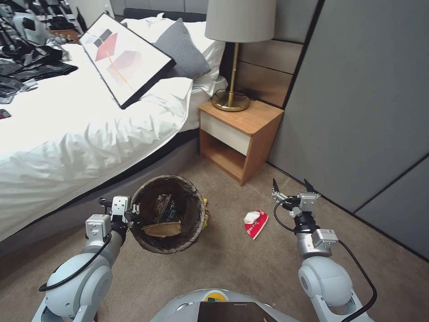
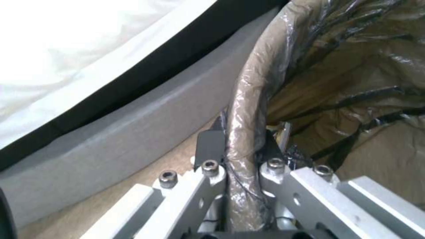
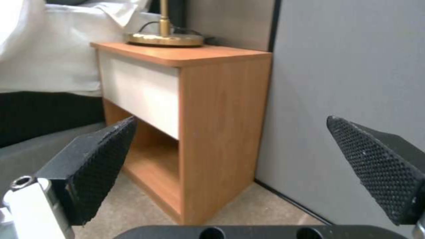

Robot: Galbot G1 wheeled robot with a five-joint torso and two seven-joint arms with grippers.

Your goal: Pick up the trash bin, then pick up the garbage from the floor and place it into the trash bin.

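Observation:
The trash bin (image 1: pixel 187 213) hangs above the carpet beside the bed, lined with a dark bag, with tan paper and wrappers inside. My left gripper (image 1: pixel 132 210) is shut on its near-left rim; in the left wrist view the bag-covered rim (image 2: pixel 248 109) runs between the fingers (image 2: pixel 209 146). A piece of garbage (image 1: pixel 255 222), a red wrapper with a white crumpled bit on it, lies on the floor right of the bin. My right gripper (image 1: pixel 291 184) hovers open to the right of that garbage, above the carpet, its pads (image 3: pixel 104 156) wide apart and facing the nightstand.
A wooden nightstand (image 1: pixel 241 134) with a brass lamp (image 1: pixel 232 53) stands behind the garbage. The bed (image 1: pixel 80 125) runs along the left, carrying a framed picture (image 1: pixel 127 58). Grey wall panels (image 1: pixel 357 98) close off the right. Open carpet lies between bin and right arm.

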